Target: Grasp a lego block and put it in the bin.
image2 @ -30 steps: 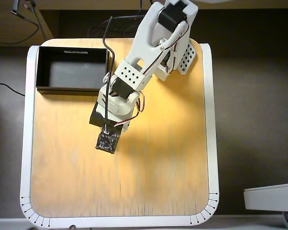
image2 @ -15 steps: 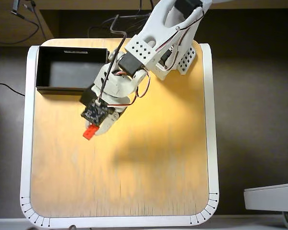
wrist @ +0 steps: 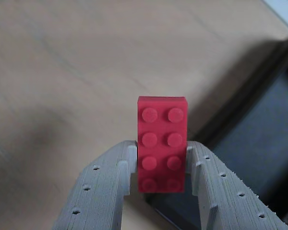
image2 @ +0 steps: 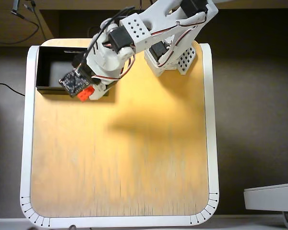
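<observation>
The red-orange lego block (wrist: 162,143) stands studs-up between the two grey fingers (wrist: 110,182) of my gripper (wrist: 162,167), which is shut on its lower half. From overhead, the block (image2: 84,94) hangs in the gripper (image2: 88,92) right over the near wall of the black bin (image2: 48,72), at its right part. In the wrist view the bin's dark wall and grey floor (wrist: 259,139) lie to the right of the block and below it.
The wooden table (image2: 134,158) with its white rim spreads below and right of the bin. The arm's white base (image2: 175,52) stands at the table's top edge. Brown floor surrounds the table, with a white object (image2: 271,196) at bottom right.
The arm has lifted the block off the table and swung it up and left, from mid-table to the bin's near wall.
</observation>
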### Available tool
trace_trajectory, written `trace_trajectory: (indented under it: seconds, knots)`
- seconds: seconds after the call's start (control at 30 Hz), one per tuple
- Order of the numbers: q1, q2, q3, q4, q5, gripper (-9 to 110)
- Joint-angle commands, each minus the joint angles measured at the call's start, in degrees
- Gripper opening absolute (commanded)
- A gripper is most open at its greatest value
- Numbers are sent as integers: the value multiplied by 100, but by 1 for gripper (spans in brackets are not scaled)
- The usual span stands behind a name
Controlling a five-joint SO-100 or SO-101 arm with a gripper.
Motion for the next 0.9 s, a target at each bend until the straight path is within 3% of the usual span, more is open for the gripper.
trace_trajectory:
  seconds: [0.0,0.33,0.87]
  knots:
    - [519,387,-940,325,308,1]
    - [1802,-457,-940,519,1090,1]
    - [2250,-1942,-940,-1345,976,1]
